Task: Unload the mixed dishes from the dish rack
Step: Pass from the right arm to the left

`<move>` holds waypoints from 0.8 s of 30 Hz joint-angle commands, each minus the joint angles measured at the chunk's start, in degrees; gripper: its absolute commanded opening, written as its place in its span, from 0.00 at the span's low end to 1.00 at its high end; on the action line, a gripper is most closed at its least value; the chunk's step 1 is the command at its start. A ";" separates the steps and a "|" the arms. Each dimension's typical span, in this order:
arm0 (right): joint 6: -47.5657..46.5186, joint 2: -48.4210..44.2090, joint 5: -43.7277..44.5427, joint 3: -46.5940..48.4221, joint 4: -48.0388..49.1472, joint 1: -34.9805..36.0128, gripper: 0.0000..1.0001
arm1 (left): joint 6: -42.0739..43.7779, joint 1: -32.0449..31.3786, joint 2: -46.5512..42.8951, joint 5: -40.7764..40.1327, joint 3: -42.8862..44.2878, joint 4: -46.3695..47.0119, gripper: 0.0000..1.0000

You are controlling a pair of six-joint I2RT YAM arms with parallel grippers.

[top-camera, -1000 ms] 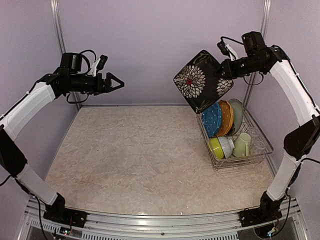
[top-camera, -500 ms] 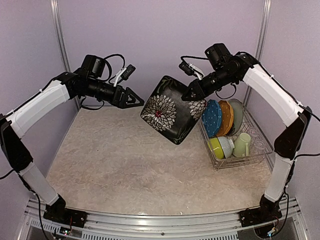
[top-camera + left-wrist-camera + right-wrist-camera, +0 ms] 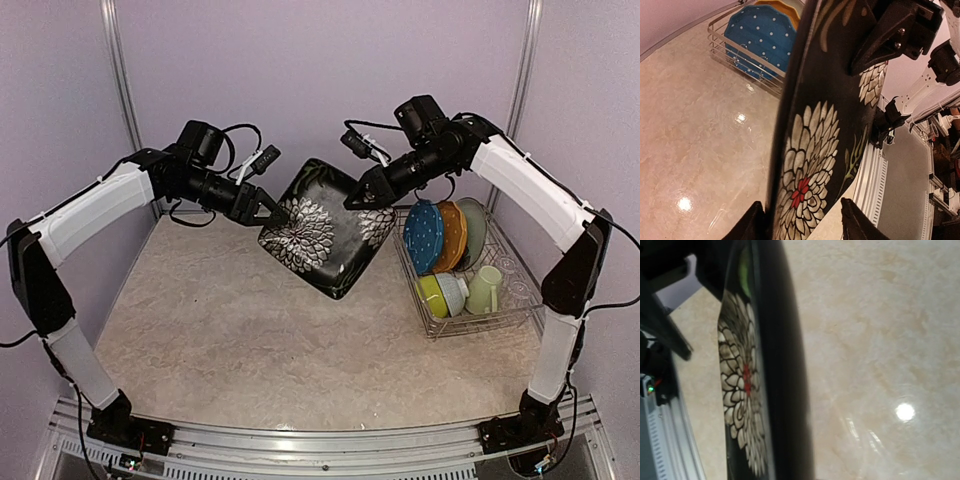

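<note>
Black plate (image 3: 325, 228): it hangs in the air above the table (image 3: 230, 330), to the left of the rack (image 3: 482, 325) and apart from it, tilted on one corner, the flowered face toward the top camera.
Right gripper (image 3: 362, 195): it is clamped on the upper right edge of the black plate.
Left gripper (image 3: 275, 212): it is at the left corner of the black plate; the fingers (image 3: 754, 226) are spread, one on each side of the rim. I cannot tell if they touch it.
Rack: it stands at the right side of the table.
In the rack: blue plate (image 3: 427, 238), orange plate (image 3: 452, 232) and green plate (image 3: 475, 225) stand upright at the back; lime bowl (image 3: 432, 295), white bowl (image 3: 455, 292) and mug (image 3: 485, 288) lie in front.
</note>
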 commanded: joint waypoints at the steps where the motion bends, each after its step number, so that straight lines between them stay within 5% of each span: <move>1: 2.81 -1.50 -6.95 -1.40 8.26 0.33 0.00 | 1.52 -0.48 0.84 1.82 0.13 -1.17 0.43; 14: 1.63 -0.45 -9.48 -2.88 7.48 0.69 0.00 | -0.77 -0.52 3.01 2.86 1.54 -2.58 0.08; 24: 3.27 -0.92 -8.51 -5.63 10.68 0.68 0.05 | -8.05 -0.16 3.41 5.12 0.27 0.32 0.00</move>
